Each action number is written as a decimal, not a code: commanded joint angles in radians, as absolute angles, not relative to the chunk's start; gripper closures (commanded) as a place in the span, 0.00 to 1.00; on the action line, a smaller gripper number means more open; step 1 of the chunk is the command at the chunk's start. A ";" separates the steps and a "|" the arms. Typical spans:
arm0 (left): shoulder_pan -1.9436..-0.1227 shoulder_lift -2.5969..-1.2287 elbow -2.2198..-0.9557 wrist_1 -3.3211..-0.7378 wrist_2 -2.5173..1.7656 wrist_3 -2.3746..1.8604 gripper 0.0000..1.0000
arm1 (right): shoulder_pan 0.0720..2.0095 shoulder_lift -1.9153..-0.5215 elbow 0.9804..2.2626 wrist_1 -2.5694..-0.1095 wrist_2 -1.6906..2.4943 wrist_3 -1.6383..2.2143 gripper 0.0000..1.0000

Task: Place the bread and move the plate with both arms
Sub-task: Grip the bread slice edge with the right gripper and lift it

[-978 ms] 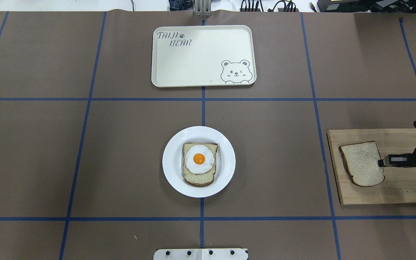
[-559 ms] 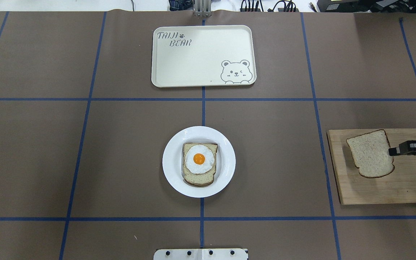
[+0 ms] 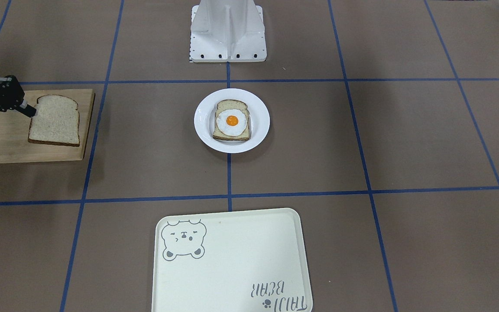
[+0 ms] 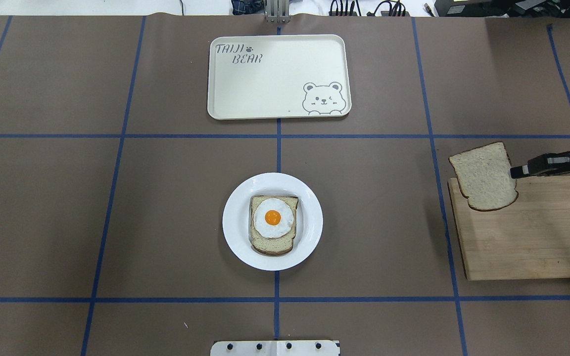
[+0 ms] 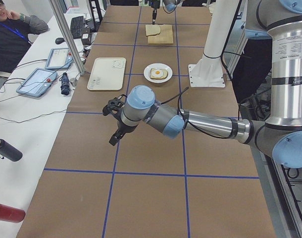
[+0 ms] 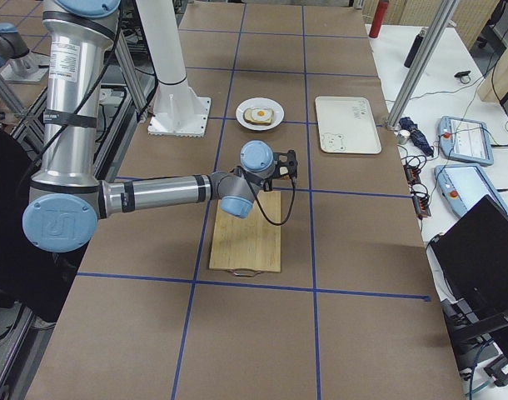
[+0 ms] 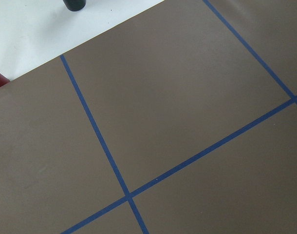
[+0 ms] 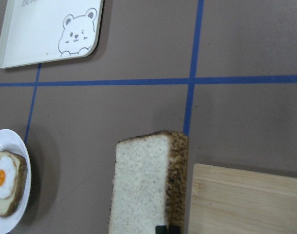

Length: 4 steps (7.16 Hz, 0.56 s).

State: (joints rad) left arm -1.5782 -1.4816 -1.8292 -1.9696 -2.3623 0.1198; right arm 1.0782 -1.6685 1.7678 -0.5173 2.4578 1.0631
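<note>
Now the bread goes across to the plate, as I judge it.
My right claw (image 4: 512,172) pinches the bread (image 4: 483,175) by one edge, aloft over the wooden board's (image 4: 527,237) far corner near the table's right edge. I'd keep the slice level, travel slowly, and centre it over the egg slice (image 4: 272,220) on the plate (image 4: 238,242) mid-table before lowering. Whether my left claw (image 5: 115,138) is open, I can't tell.

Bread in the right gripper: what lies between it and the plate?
Overhead view: only bare brown table, crossed by one blue tape line, separates bread and plate.
</note>
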 commanded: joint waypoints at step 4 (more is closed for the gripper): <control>-1.578 -1.471 -1.824 -1.968 -2.362 0.117 0.02 | 0.878 -1.361 1.779 -0.515 2.254 1.532 1.00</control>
